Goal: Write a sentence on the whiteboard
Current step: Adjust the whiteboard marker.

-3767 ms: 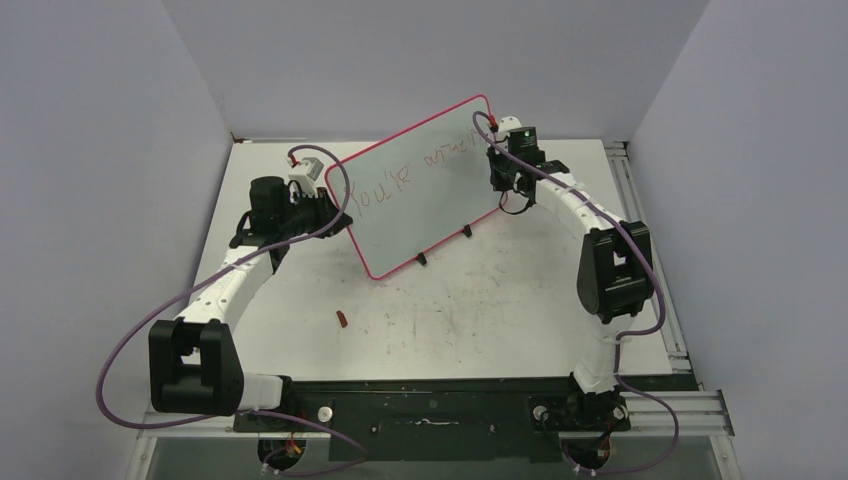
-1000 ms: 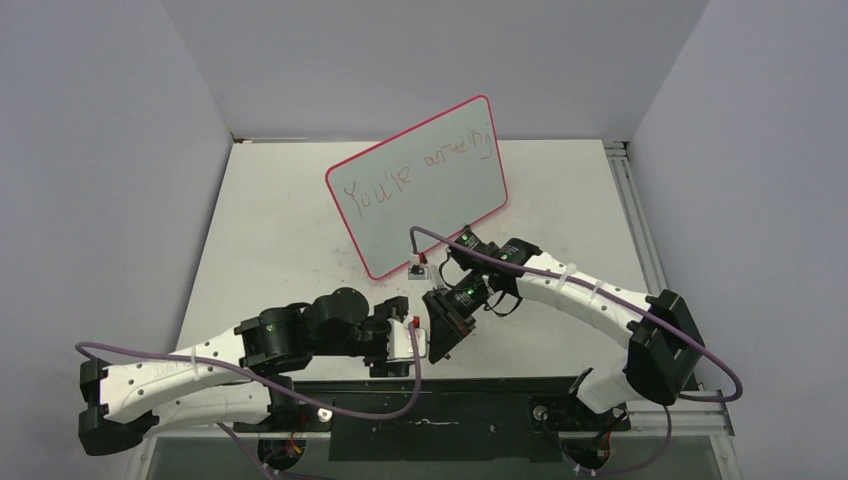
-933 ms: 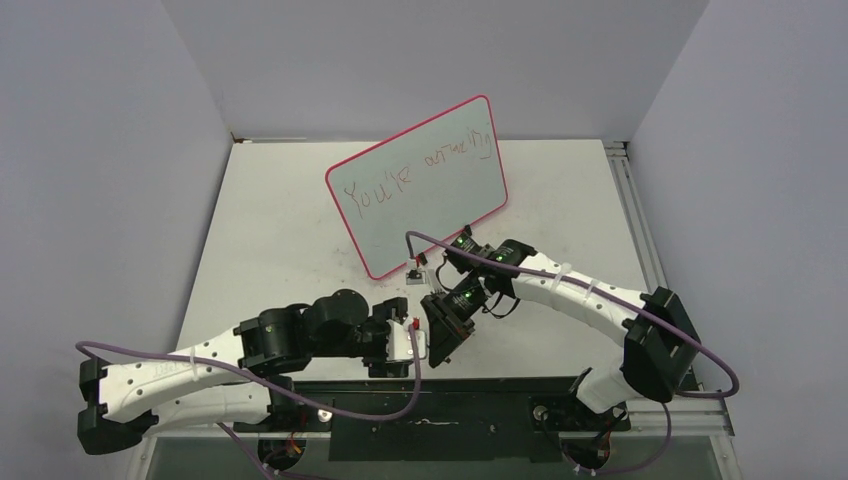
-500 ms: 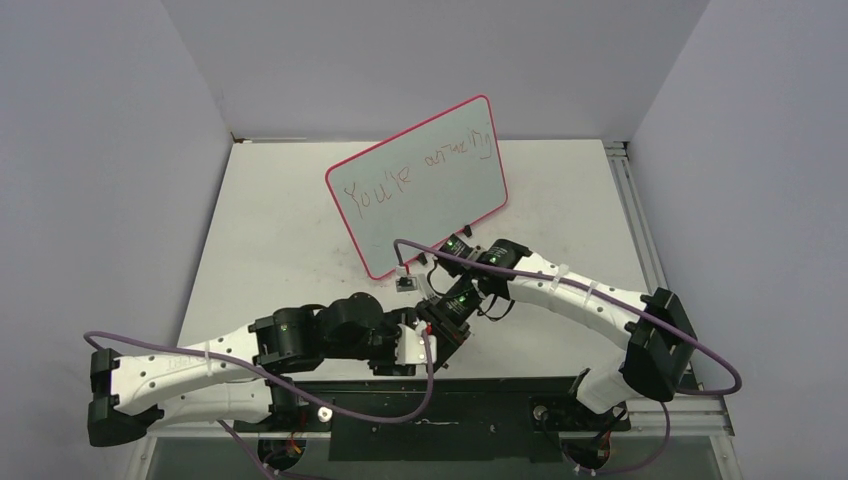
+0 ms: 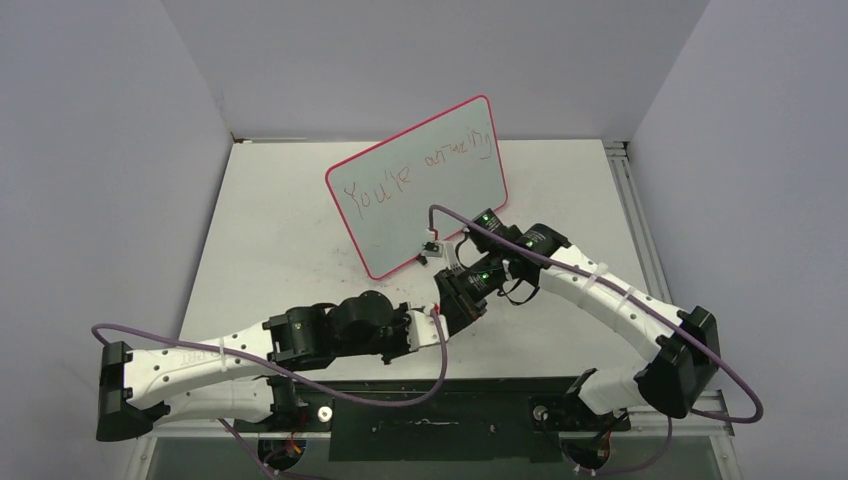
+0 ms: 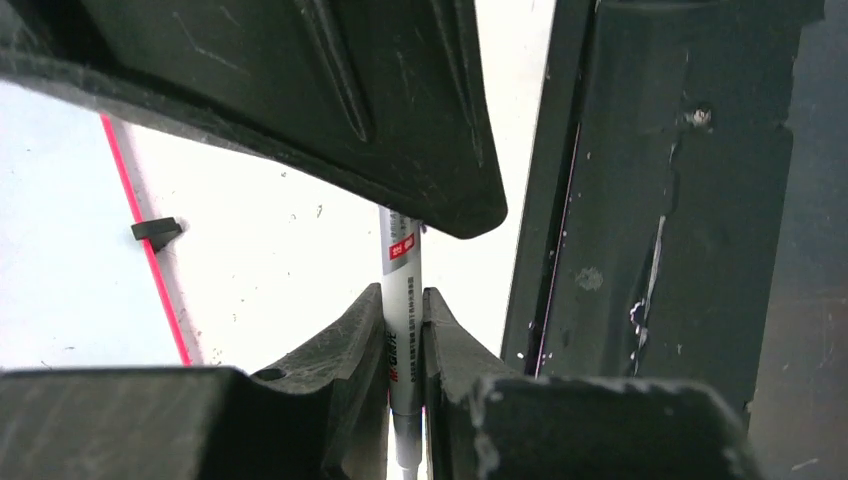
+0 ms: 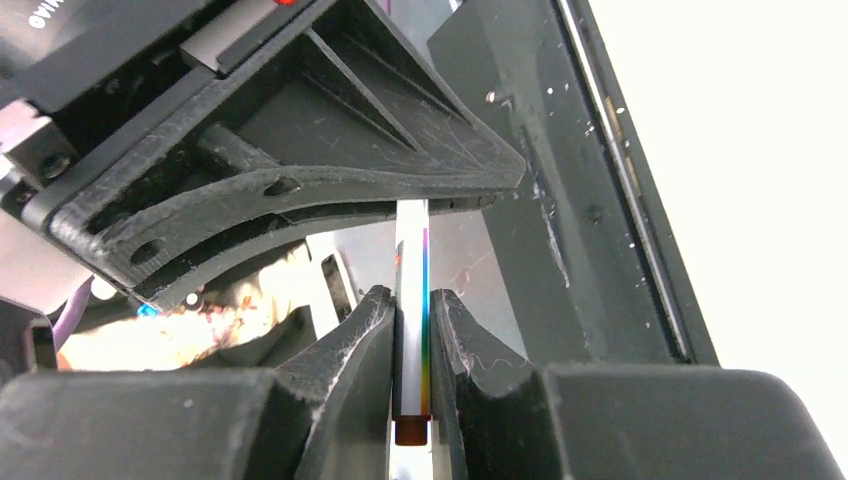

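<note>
The whiteboard (image 5: pixel 430 205), pink-rimmed, stands tilted at the back of the table on black clip feet (image 5: pixel 423 258). The sentence (image 5: pixel 415 170) runs across it in thin reddish-brown letters. In front of it my two grippers meet tip to tip. A white marker (image 6: pixel 403 300) sits pinched between the jaws of my left gripper (image 6: pixel 404 295), which is shut on it. The same marker (image 7: pixel 412 300), its reddish-brown end towards the camera, is clamped in my right gripper (image 7: pixel 410 295). From above, my left gripper (image 5: pixel 432 318) and my right gripper (image 5: pixel 452 300) hide the marker.
The board's pink rim (image 6: pixel 150 260) and one clip foot (image 6: pixel 157 231) lie left of the marker in the left wrist view. A black base plate (image 5: pixel 430 410) runs along the near edge. A metal rail (image 5: pixel 640 220) borders the right side. Purple cables loop off both arms.
My left gripper has closed onto the marker that the right gripper holds. Both arms have shifted a little right and away from the near edge.
</note>
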Tool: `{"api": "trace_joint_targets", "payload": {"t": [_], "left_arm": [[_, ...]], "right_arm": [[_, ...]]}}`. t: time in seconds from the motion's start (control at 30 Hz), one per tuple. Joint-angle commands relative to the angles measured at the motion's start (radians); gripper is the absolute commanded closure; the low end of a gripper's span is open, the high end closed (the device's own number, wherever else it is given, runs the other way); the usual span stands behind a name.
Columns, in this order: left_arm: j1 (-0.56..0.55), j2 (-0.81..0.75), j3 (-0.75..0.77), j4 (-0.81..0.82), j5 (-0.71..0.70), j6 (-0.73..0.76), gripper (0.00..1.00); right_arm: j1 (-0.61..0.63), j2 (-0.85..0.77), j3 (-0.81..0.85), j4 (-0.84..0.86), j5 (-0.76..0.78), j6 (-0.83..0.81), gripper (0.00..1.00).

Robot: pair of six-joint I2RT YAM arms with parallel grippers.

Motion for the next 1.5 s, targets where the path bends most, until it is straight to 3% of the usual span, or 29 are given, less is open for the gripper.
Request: {"api": "trace_joint_targets", "payload": {"t": [0.0, 0.23, 0.43, 0.83, 1.3, 1.47], "left_arm": [[-0.014, -0.005, -0.03, 0.117, 0.049, -0.136, 1.0], [0.115, -0.044, -0.102, 0.184, 0.21, -0.184, 1.0], [0.201, -0.082, -0.118, 0.188, 0.305, -0.191, 1.0], [0.237, -0.067, -0.114, 0.19, 0.36, -0.198, 1.0], [0.258, -0.045, -0.109, 0.193, 0.372, -0.205, 1.0], [0.262, -0.044, -0.11, 0.193, 0.374, -0.209, 1.0]], "right_arm": [[-0.035, -0.07, 0.008, 0.186, 0.124, 0.055, 0.88], [-0.084, -0.131, -0.038, 0.229, 0.115, 0.042, 0.45], [-0.089, -0.136, -0.079, 0.23, 0.053, 0.013, 0.37], [-0.06, -0.156, -0.148, 0.395, 0.027, 0.118, 0.5], [0.018, -0.133, -0.164, 0.422, 0.045, 0.137, 0.64], [0.025, -0.136, -0.172, 0.456, 0.054, 0.16, 0.74]]}}
